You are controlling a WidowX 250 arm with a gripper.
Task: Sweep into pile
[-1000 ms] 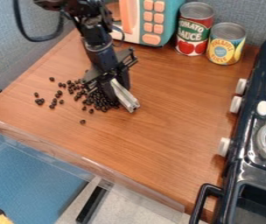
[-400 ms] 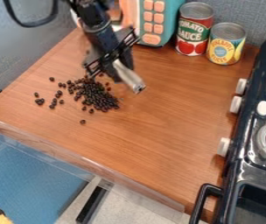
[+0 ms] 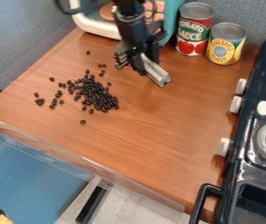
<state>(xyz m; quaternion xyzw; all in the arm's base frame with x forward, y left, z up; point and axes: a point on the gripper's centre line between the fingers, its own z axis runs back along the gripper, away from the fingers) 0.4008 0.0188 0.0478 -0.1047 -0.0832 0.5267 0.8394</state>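
Black beans [image 3: 101, 99] lie on the left half of the wooden counter [image 3: 159, 135], most of them crowded into a loose, dense heap that trails toward the far left. Smaller groups are scattered to the left of the heap, one bean sits by itself on its near side, and a few more lie beyond it, with a lone one farthest back. The black gripper [image 3: 144, 64] hangs down at the far side of the counter, to the right of the beans and apart from them. Its fingers are closed around a pale grey bar [image 3: 157, 75], which slants out toward the near right. Behind the arm, at the far edge, stands a toy microwave [image 3: 96, 27] in teal and white with orange buttons, partly hidden. To its right are a red can [image 3: 194, 30] and, just beside that, a yellow can [image 3: 225, 47], both upright. A dark toy stove [image 3: 249, 159] runs along the right side, with white knobs [image 3: 236, 104] facing the counter and a black handle [image 3: 202, 199] at its near end.
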